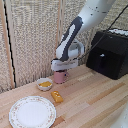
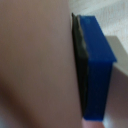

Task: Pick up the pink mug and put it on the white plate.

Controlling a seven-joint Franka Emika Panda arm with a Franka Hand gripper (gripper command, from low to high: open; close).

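The pink mug [image 1: 61,78] stands at the back of the wooden table, just behind the small bowl. My gripper [image 1: 61,73] comes down onto it from above, its pale block right over the mug's top. In the wrist view the mug's pink wall [image 2: 35,65] fills most of the picture, and one blue finger [image 2: 97,70] lies flat against it with its dark pad touching; the other finger is hidden. The mug seems to rest on the table. The white platter [image 1: 32,111], with a speckled brownish rim, lies at the front on the exterior view's left, apart from the mug.
A small pale bowl [image 1: 45,84] with orange contents sits close beside the mug. An orange block [image 1: 57,96] lies between the mug and the platter. A black appliance [image 1: 110,52] stands at the back on the exterior view's right. A woven screen backs the table.
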